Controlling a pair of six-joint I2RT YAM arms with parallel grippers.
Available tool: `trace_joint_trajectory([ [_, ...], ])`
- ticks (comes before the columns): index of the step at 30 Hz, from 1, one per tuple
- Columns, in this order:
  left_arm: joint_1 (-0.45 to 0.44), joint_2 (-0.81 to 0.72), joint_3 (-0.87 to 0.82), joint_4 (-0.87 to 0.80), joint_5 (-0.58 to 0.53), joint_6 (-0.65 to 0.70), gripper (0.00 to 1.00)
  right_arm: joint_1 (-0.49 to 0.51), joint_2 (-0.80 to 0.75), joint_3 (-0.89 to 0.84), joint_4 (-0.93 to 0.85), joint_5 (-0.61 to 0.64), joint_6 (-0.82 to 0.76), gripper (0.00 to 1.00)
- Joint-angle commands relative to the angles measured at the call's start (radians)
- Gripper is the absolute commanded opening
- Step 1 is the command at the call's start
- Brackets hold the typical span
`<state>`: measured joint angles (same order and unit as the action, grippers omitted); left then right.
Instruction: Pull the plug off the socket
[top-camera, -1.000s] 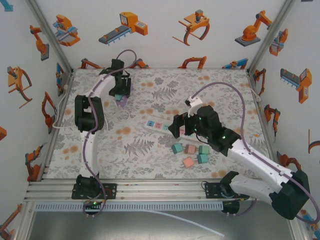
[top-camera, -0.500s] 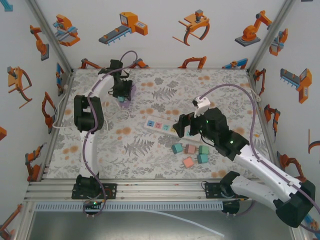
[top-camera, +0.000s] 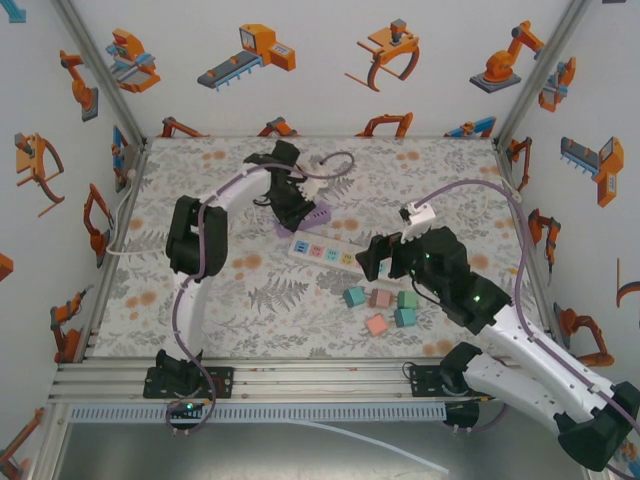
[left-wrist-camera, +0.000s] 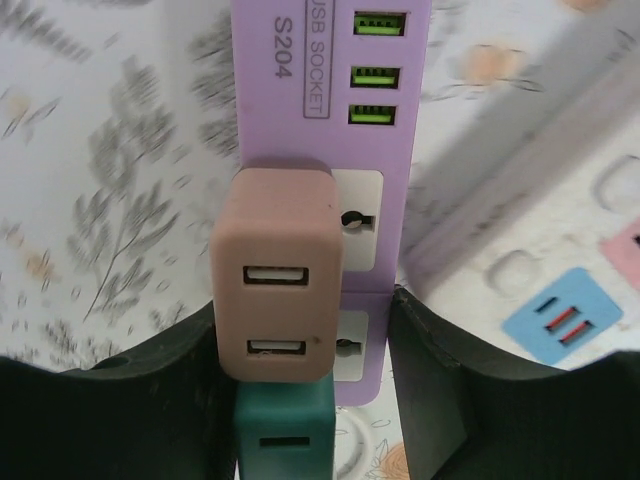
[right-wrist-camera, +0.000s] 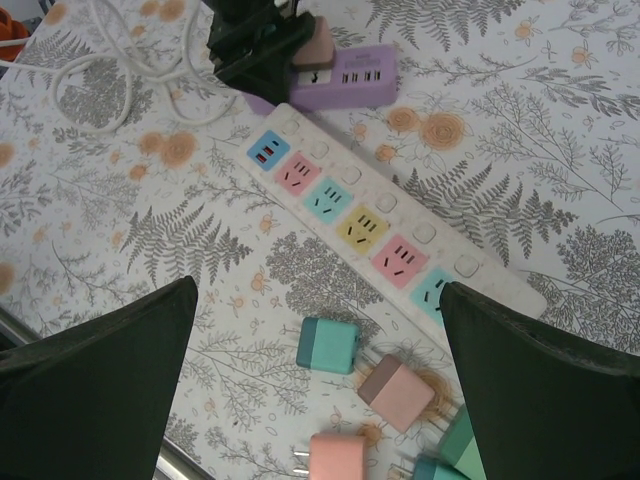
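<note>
The brown-pink USB plug (left-wrist-camera: 275, 290) is seen seated in the purple socket strip (left-wrist-camera: 385, 60), directly between the fingers of the left gripper (left-wrist-camera: 305, 310). One finger (left-wrist-camera: 150, 390) is pressed against the plug's side and the other against the strip's opposite edge, so the jaws are closed across plug and strip together. A teal plug (left-wrist-camera: 285, 440) is butted against the near end of the brown-pink one. The plug's two-port face is turned towards the wrist camera. Its long axis is aligned with the strip's, running straight away from the gripper. In the top view the purple strip is found mid-table, just beyond the far-left end of the white power strip (top-camera: 325, 250). The right gripper (top-camera: 372, 258) is held wide open above that white strip.
</note>
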<state>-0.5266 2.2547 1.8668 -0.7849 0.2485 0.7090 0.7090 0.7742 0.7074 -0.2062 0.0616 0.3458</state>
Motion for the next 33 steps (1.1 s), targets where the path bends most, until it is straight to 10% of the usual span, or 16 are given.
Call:
trace_joint_trajectory([
  [1, -0.009, -0.046, -0.026, -0.034, -0.014, 0.196, 0.40, -0.005, -0.020, -0.011, -0.015, 0.017, 0.027, 0.97],
  [12, -0.014, -0.271, -0.261, 0.343, 0.077, 0.096, 0.82, -0.005, 0.002, 0.007, -0.001, 0.016, 0.031, 0.96],
  [20, -0.015, -0.549, -0.402, 0.512, 0.106, -0.071, 0.90, -0.005, 0.087, 0.102, 0.083, 0.045, -0.076, 0.96],
  [26, -0.010, -0.795, -0.558, 0.717, -0.127, -0.528, 1.00, -0.005, 0.236, 0.186, 0.308, 0.044, -0.333, 0.95],
  [33, 0.036, -0.899, -0.580, 0.504, -0.311, -1.081, 0.98, -0.006, 0.529, 0.370, 0.317, -0.116, -0.841, 0.94],
])
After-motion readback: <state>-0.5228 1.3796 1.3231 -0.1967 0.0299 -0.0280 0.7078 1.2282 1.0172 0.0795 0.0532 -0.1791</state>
